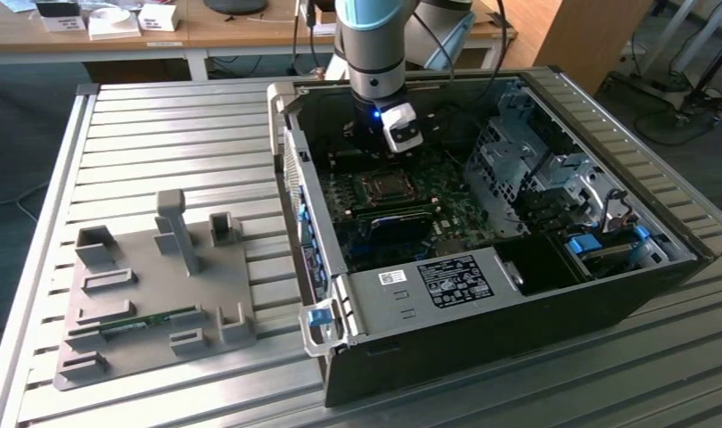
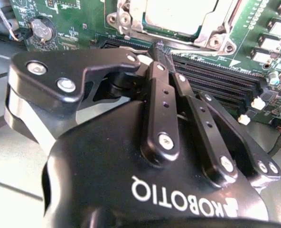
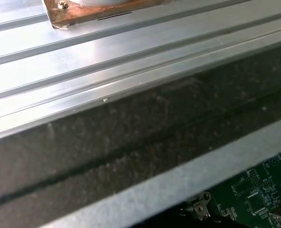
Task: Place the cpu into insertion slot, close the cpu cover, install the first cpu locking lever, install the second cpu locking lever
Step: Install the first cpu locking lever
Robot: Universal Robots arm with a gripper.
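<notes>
Now the end effector (image 2: 158, 50), pinched narrow, hovers near the cpu (image 2: 178, 14); white label (image 1: 454, 278) on case (image 1: 492, 343).

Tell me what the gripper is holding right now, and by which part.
Nothing that shows: the gripper is shut with nothing seen between its fingers, its tip close to the edge of the cpu cover.

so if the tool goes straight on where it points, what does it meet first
The tool would probably meet the board right beside the cpu cover; depth is unclear.
</notes>
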